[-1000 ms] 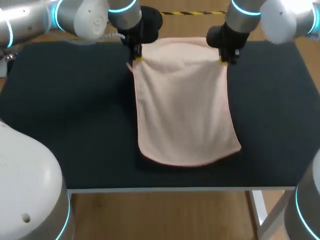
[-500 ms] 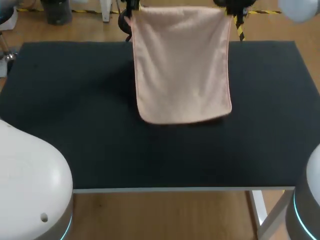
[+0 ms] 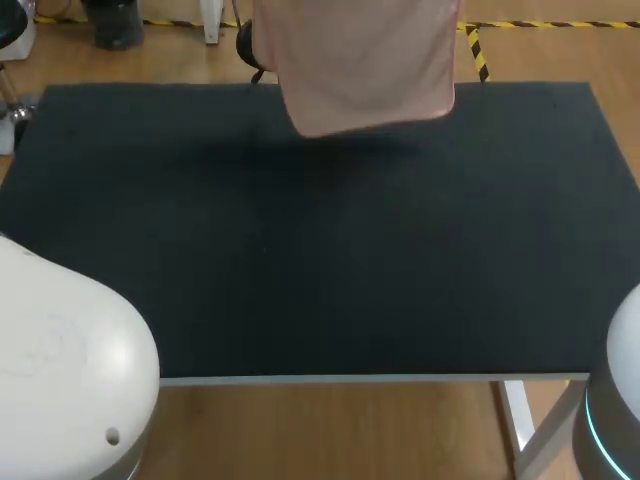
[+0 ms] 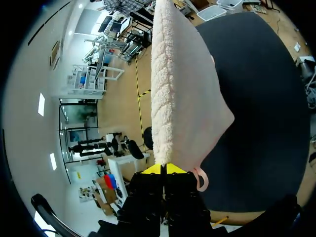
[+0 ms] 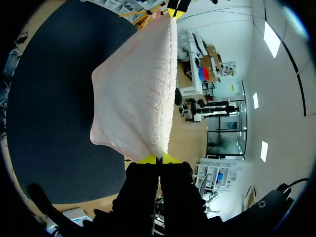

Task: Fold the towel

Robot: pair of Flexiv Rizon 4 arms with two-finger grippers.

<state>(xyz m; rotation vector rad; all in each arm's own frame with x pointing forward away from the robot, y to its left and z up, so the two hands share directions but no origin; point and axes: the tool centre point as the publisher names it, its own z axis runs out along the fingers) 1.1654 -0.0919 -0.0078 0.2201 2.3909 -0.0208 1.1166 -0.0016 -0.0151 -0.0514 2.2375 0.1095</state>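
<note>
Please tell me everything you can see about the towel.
The towel is pale pink, of soft fluffy cloth. It hangs in the air over the far part of the black table, stretched flat between its two top corners. The left hand pinches one corner, the right hand the other. Its lower edge hangs free, apparently touching nothing.

Setting logged as a robotics lab, probably. Evidence: one table (image 3: 320,250) topped with black matting, flanked by the white-cased left arm (image 3: 60,370) and right arm (image 3: 612,400); a cyan light ring is seen on the right.
</note>
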